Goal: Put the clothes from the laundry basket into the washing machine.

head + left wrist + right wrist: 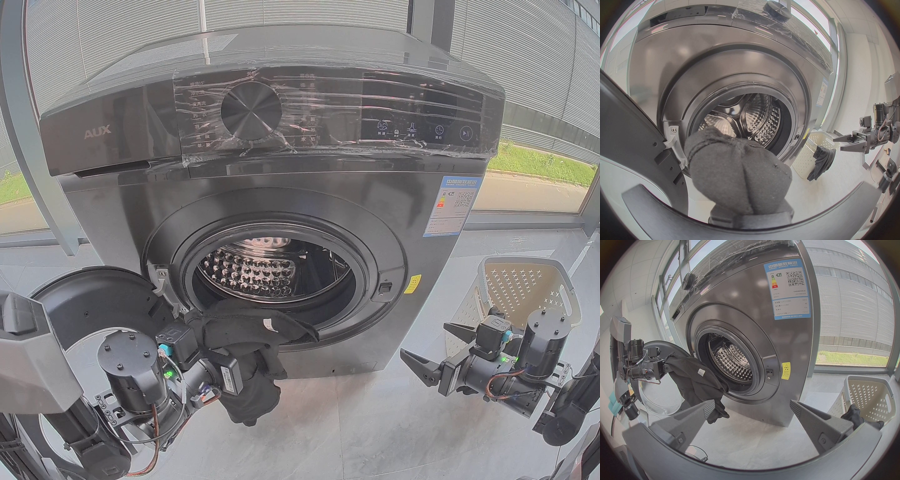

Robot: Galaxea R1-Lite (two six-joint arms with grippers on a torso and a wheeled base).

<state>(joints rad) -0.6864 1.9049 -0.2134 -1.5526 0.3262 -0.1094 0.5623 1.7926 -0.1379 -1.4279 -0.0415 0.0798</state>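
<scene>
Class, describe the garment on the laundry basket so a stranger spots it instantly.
Right of the grey washing machine stands a white perforated laundry basket. A dark garment drapes over its rim; the other garment hangs at the drum opening instead.

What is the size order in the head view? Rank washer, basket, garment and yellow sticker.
1. Washer, by far the largest.
2-3. Garment and basket look alike. The basket is partly hidden, so they are not ranked.
4. Yellow sticker, the smallest.
</scene>
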